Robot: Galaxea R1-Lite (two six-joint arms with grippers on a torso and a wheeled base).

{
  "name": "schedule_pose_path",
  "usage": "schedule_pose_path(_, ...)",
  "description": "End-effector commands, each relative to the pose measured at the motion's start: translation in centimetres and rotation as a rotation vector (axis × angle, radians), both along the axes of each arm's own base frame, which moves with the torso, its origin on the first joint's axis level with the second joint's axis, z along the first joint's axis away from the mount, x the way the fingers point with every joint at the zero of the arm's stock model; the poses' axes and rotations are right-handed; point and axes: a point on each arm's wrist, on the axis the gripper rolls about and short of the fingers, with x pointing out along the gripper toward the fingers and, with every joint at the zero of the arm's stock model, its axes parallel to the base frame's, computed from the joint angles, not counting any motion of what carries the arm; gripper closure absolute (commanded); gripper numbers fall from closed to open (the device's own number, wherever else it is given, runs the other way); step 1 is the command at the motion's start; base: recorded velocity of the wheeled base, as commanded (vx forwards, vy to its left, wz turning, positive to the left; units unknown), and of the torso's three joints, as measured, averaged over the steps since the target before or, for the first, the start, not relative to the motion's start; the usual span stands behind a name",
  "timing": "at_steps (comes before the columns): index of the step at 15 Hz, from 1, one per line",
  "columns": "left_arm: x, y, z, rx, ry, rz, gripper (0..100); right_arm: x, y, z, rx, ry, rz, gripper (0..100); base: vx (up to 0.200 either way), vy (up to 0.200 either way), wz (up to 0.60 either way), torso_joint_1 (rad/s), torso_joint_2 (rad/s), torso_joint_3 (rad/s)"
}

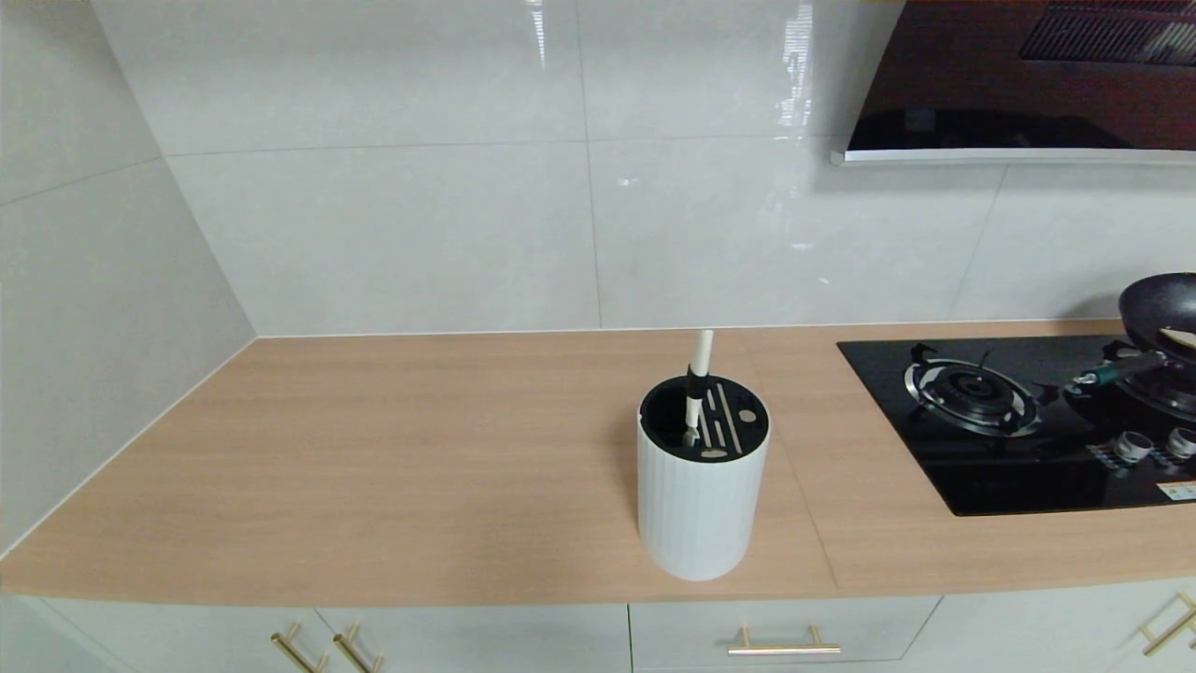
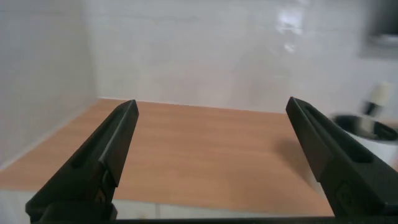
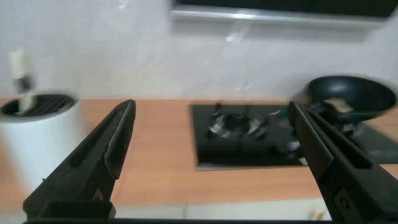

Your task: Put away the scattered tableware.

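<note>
The task looks all but done: the one utensil [image 1: 696,383] in sight stands handle-up in the holder [image 1: 701,495] on the counter [image 1: 420,449], while the left gripper [image 2: 212,106] and right gripper [image 3: 212,106] hang spread wide and empty, apart from it.
</note>
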Motion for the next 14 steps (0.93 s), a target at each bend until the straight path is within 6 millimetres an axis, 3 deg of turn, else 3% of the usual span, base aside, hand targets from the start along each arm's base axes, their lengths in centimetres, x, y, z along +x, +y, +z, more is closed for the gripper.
schedule_pose_path(1,0.9,0.1,-2.8,0.004,0.020,0.045,0,-0.5,0.1,-2.2,-0.005,0.005,-0.065,0,0.000,0.000,0.00,0.000,0.00,0.000)
schedule_pose_path(5,1.4,0.1,-5.6,0.017,0.299,0.053,0,-0.2,0.1,-3.8,0.041,0.160,-0.068,0,0.000,0.000,0.00,0.000,0.00,0.000)
schedule_pose_path(8,1.5,-0.2,-5.7,0.038,0.298,-0.069,0,-0.1,0.1,-4.5,0.109,0.218,-0.042,0,0.000,0.000,0.00,0.000,0.00,0.000)
schedule_pose_path(11,1.5,-0.2,-5.9,0.077,0.321,-0.073,0,0.0,0.5,-5.1,0.135,0.281,0.125,0,0.000,0.000,0.00,0.000,0.00,0.000)
schedule_pose_path(14,1.5,-0.2,-5.9,0.070,0.318,-0.082,0,0.0,0.6,-5.0,0.092,0.285,0.158,0,0.000,0.000,0.00,0.000,0.00,0.000)
